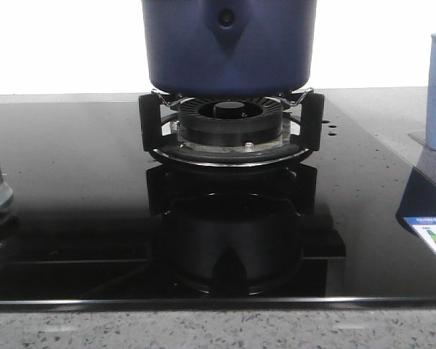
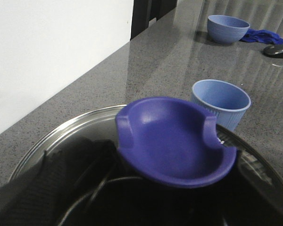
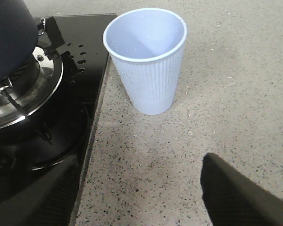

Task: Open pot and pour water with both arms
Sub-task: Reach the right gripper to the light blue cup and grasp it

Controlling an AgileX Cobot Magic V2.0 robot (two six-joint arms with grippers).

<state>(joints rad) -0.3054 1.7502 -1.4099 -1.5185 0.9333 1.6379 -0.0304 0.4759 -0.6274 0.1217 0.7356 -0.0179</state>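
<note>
The right gripper hangs with its two dark fingers spread wide over the speckled grey stone counter, nothing between them. It points at the pale blue ribbed cylindrical cup, which stands upright on the counter just beside the large round dark navy-blue pot. The left gripper sits low over the pot's steel-rimmed glass lid, close behind the lid's curved violet-blue plastic handle. Its fingers are a dark blur, and whether they are pinching the handle cannot be told. The pot rests on the black metal burner grate of the glossy black glass hob, its shield-shaped handle mount facing the front camera. The water shows only as tiny drops on the glass between pot and cup. Well beyond the pot, past the cup, a round blue bowl stands near a crumpled blue cloth.
</note>
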